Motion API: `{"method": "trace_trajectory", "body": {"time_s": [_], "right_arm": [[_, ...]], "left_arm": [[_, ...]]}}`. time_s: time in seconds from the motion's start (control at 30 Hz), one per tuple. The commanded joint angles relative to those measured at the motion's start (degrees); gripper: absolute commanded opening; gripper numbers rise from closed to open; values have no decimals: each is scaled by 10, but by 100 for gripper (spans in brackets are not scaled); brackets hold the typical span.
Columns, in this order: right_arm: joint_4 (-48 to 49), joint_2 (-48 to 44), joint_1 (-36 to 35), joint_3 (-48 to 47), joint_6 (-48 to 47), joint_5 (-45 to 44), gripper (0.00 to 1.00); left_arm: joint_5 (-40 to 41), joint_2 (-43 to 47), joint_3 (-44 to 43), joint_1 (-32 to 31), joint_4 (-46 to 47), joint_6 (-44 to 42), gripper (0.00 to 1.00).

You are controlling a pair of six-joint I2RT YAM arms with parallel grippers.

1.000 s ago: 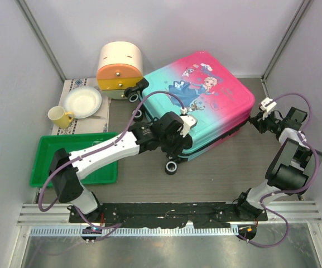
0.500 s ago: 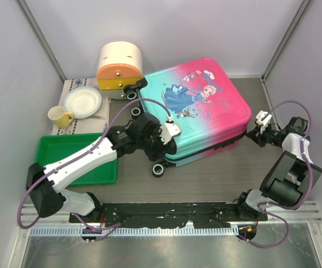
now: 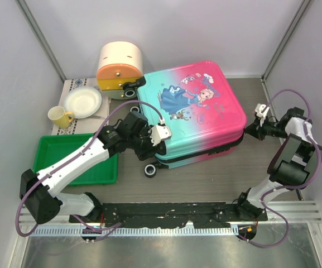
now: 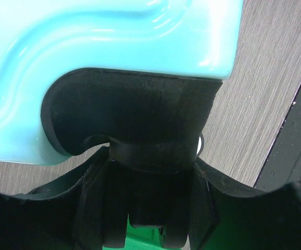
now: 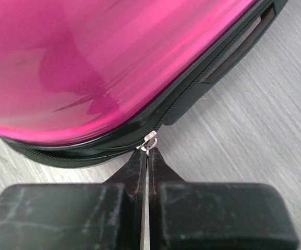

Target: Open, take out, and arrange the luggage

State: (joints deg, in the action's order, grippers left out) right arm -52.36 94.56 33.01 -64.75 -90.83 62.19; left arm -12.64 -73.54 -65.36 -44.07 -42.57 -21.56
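The wood-grain table (image 3: 205, 178) carries a pink and turquoise suitcase (image 3: 197, 111) lying flat at its middle. A round cream and orange drawer box (image 3: 120, 66) sits just beside the suitcase's far-left corner. A green tray (image 3: 50, 153) lies at the near left, with a patterned mat (image 3: 76, 84), seemingly cloth, behind it.

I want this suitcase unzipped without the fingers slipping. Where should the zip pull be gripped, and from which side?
Pinch the small tab of the zip pull at the luggage's pink corner. Come in low from the right, with the fingertips in line with the zip seam. The tab sticks outward from the shell there, and the right gripper is shut on it this way.
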Motion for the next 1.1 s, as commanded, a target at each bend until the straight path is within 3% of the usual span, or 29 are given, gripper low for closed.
{"method": "trace_trajectory", "body": {"time_s": [0.0, 0.27, 0.37, 0.57, 0.63, 0.67, 0.7, 0.77, 0.8, 0.87, 0.97, 1.07], "right_arm": [[250, -3, -12, -19, 132, -8, 1], [501, 61, -97, -25, 358, -28, 1], [520, 92, -128, -46, 431, -44, 1], [680, 112, -159, -29, 641, -63, 1], [681, 110, -161, -29, 671, -66, 11], [675, 109, -161, -31, 687, -70, 20], [655, 105, -159, -41, 695, -73, 38], [606, 94, -154, -49, 694, -78, 52], [599, 84, -150, -49, 699, -81, 57], [573, 72, -140, -54, 703, -96, 64], [527, 66, -126, -71, 713, -115, 67], [469, 81, -117, -108, 735, -173, 67]], "left_arm": [[48, -4, 24, 19, -109, -23, 0], [49, 1, 36, 20, -106, -29, 0], [42, 3, 42, 20, -104, -19, 0], [26, 3, 41, 20, -92, -3, 0], [13, 4, 29, 19, -94, 7, 0], [11, 4, 10, 20, -97, 23, 7], [7, 6, -3, 19, -103, 28, 26], [-15, 8, -39, 20, -126, 35, 52], [-14, 9, -51, 19, -131, 48, 76], [-28, 20, -84, 27, -140, 72, 89], [-70, 43, -117, 50, -112, 111, 99], [-93, 73, -124, 95, -61, 202, 100]]}}
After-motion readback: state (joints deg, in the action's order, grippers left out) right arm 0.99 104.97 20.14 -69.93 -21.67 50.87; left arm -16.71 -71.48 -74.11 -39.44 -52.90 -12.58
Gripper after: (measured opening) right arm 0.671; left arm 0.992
